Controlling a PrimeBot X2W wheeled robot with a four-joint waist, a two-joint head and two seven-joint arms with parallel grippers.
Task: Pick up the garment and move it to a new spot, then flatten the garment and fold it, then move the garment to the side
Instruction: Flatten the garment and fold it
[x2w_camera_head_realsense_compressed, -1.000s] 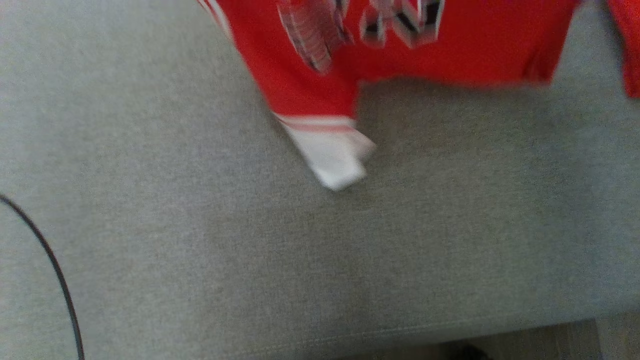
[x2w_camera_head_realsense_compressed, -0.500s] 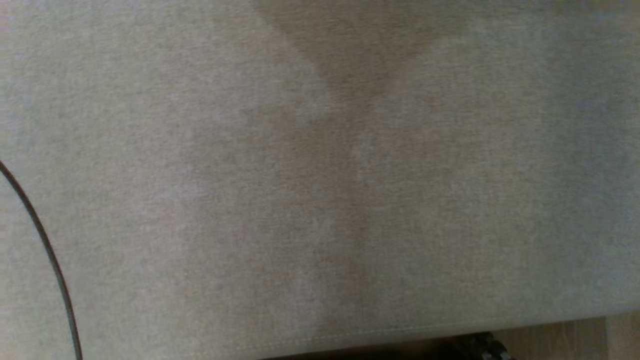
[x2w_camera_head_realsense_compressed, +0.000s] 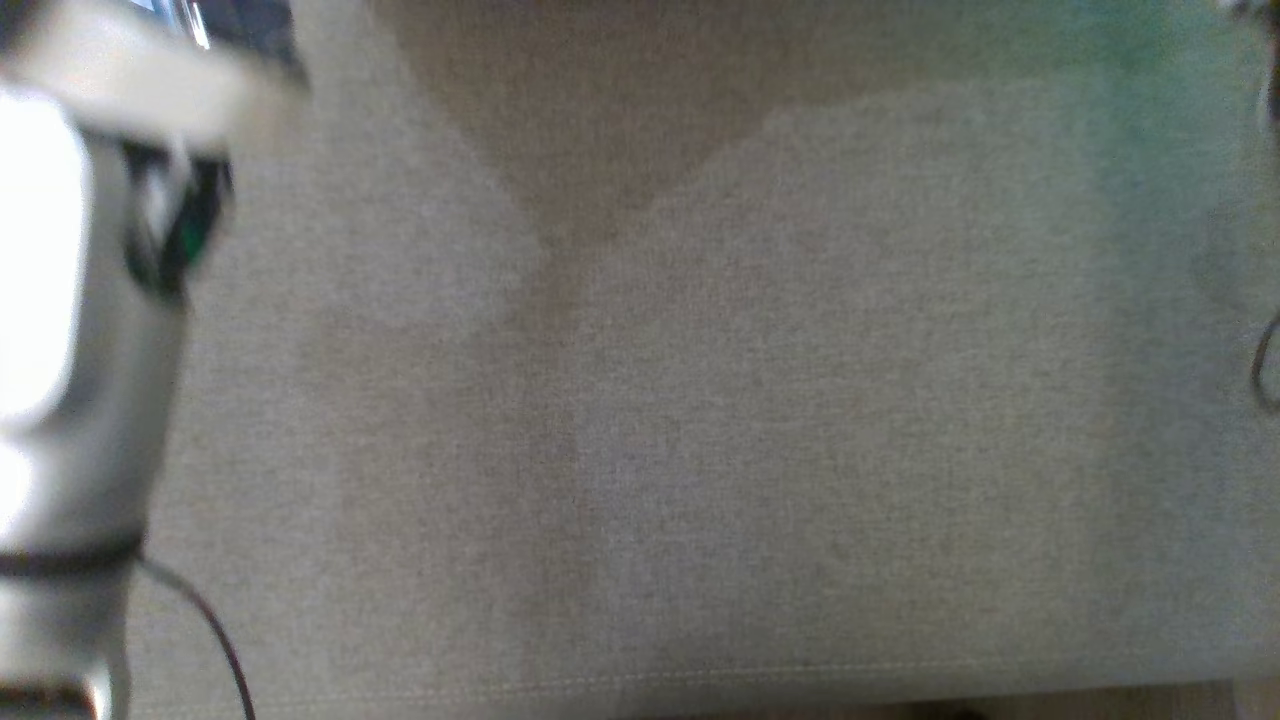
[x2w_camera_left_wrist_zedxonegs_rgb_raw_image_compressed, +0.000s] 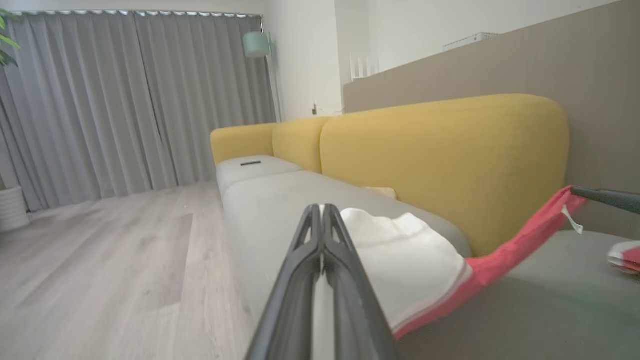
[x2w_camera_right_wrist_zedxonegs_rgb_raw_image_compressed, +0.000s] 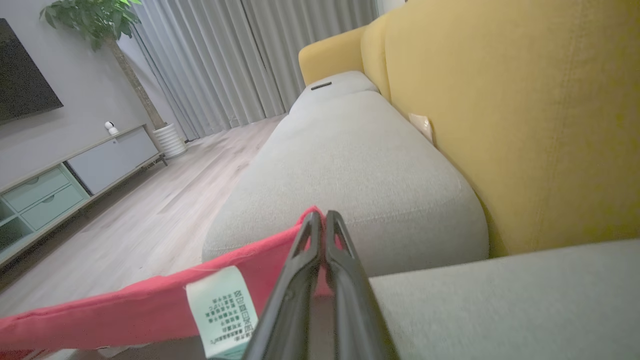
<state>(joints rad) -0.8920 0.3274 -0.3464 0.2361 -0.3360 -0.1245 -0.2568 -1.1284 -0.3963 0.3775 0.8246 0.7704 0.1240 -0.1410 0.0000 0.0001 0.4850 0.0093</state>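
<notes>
Red-and-white cloth garment (x2w_camera_left_wrist_zedxonegs_rgb_raw_image_compressed: 515, 247) hangs stretched above the grey fabric sofa seat (x2w_camera_right_wrist_zedxonegs_rgb_raw_image_compressed: 360, 165), left gripper (x2w_camera_left_wrist_zedxonegs_rgb_raw_image_compressed: 322, 210) and right gripper (x2w_camera_right_wrist_zedxonegs_rgb_raw_image_compressed: 318, 215) each clamped on an edge; overtightening the span could pull a pinched edge free, dropping it crumpled.

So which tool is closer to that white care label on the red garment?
Right. The right tool pinches the garment beside the label; the left tool holds its white cuff, further off.
</notes>
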